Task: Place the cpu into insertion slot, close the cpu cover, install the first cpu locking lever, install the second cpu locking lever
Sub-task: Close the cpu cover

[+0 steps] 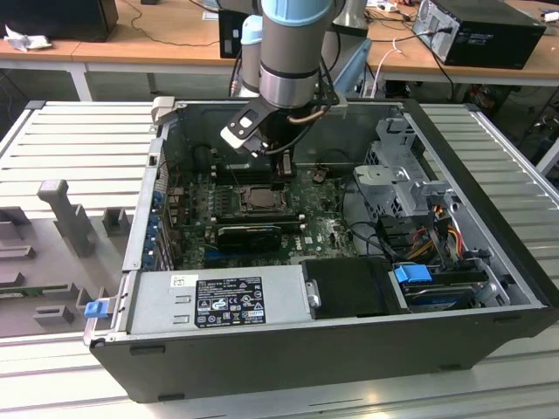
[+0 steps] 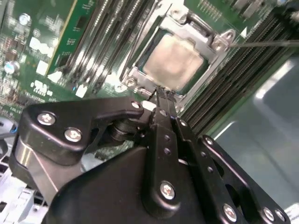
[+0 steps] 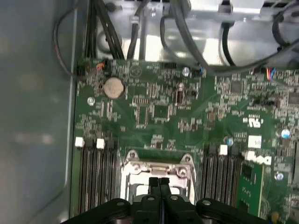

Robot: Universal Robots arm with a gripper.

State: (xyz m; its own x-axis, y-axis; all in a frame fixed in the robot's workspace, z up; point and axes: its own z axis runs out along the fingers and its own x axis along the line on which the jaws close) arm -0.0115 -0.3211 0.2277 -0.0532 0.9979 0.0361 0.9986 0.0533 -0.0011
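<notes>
Shut gripper (image 2: pixel 163 94), its two fingers pressed together and holding nothing, has its tips at the edge of the one cover (image 2: pixel 211 41). That cover lies flat around the single cpu (image 2: pixel 174 60), which sits in the slot (image 1: pixel 259 200). Two banks of memory slots (image 3: pixel 97 175) flank it on the board (image 3: pixel 159 112). One coin cell (image 3: pixel 113 87) sits farther off.

A pale ribbed surface (image 1: pixel 79 140) is stretching across the foreground, carrying grey moulded fixtures (image 1: pixel 65 214) at the exterior view's left. Behind it, wooden desks (image 1: pixel 157 44) are running along the back, holding a black tower computer (image 1: pixel 480 33) and a dark box (image 1: pixel 52 17).
</notes>
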